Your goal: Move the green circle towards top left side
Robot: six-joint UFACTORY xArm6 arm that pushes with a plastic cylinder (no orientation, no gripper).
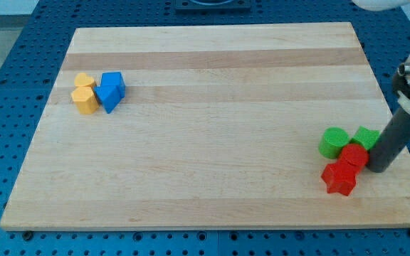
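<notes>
The green circle (332,142) sits on the board (212,128) at the near right, well apart from the top left corner. It is a short round cylinder standing on its flat face, so its axis runs upright; being round, it has no long side across the board and points no particular way. Just to its right is a second green block (366,136), whose shape is partly hidden by the rod; whether the two green pieces touch cannot be told. Just nearer than the circle lie two red blocks: one red block (354,154) tucked between the greens, and a red star-like block (339,178) nearer still, the two reds touching each other. The upper red appears to touch the circle's lower right edge.

My tip (378,169) rests on the board just right of the upper red block and just nearer than the second green block. The dark rod rises from it up and to the right. The tip is on the right side of the cluster, with the red and green pieces between it and the circle. There is no hand here to open or close, only the rod, and it holds nothing.

Far away at the left of the board sit two yellow blocks (85,93), one touching the other, with a blue block (110,91) touching their right side.
</notes>
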